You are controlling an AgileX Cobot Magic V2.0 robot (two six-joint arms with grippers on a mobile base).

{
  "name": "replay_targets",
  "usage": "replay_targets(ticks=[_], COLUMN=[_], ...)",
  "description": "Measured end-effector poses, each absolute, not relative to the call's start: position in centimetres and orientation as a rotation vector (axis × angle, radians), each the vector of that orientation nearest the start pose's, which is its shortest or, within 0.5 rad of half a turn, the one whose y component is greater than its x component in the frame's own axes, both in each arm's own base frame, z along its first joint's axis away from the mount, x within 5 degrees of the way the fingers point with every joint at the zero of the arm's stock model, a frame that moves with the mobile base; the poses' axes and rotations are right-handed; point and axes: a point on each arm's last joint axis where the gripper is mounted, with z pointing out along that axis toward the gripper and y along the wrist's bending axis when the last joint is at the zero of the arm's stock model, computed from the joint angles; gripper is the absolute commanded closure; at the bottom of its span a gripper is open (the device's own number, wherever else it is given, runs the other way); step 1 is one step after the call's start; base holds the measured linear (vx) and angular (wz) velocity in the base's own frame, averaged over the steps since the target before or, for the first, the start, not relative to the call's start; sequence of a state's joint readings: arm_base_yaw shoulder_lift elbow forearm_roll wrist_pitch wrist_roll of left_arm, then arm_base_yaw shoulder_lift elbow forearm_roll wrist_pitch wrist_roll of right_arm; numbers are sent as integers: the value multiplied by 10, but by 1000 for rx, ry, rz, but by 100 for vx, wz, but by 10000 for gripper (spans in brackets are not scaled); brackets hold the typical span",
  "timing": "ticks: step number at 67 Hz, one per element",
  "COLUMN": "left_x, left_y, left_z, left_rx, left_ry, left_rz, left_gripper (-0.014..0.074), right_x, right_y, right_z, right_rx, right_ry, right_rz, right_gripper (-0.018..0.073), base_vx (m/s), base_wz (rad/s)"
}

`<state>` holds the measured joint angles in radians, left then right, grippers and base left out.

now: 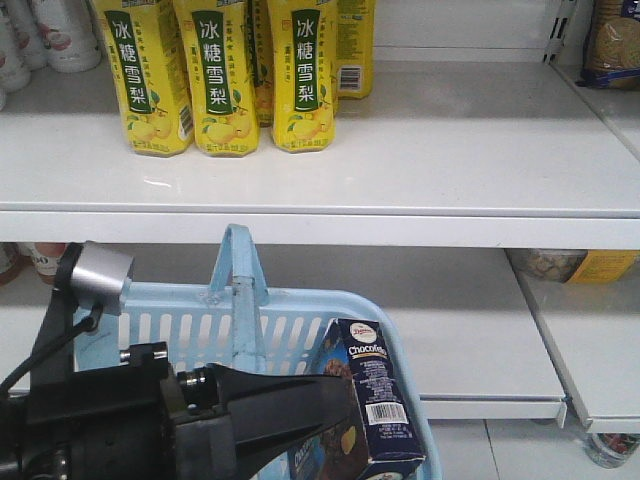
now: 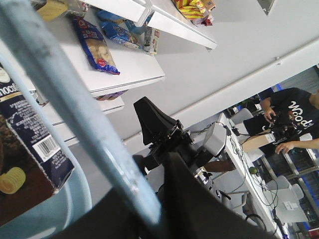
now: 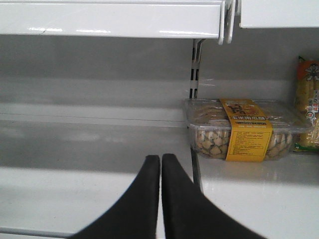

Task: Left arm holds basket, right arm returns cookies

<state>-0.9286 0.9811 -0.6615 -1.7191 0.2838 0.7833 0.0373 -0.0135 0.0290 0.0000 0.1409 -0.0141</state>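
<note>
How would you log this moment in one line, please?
left gripper: shut on basket | right gripper: shut, empty, facing lower shelf | cookie box: in basket

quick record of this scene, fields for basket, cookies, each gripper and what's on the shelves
container: light blue basket, slatted walls
item: dark blue cookie box standing inside basket
left arm: left gripper shut on basket handle
right arm: right gripper shut, empty, facing lower shelf
above: yellow drink bottles on upper shelf
lower stock: clear snack tub, yellow label
</note>
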Motion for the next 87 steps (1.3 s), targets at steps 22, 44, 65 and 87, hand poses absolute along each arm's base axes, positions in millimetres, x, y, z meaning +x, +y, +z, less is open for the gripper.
replay_targets(ticks=[22, 44, 65, 87], left_x=[106, 106, 106, 106], left_y=[-183, -183, -183, -183], left_z=[326, 326, 326, 326], left_rx=[224, 224, 224, 224], left_ry=[2040, 2040, 2040, 2040], left_rz=[-1527, -1527, -1527, -1527], left_gripper=[603, 603, 603, 603], right_x=[56, 56, 56, 56], right_y=[2, 2, 2, 2], right_z=[191, 191, 191, 191], right_rx=[-42, -42, -42, -42], right_ry=[1639, 1639, 1639, 1639], right_rz=[18, 18, 18, 18], right_gripper=[567, 567, 567, 567], base_vx=[-1, 0, 0, 0], base_wz=[2, 0, 0, 0])
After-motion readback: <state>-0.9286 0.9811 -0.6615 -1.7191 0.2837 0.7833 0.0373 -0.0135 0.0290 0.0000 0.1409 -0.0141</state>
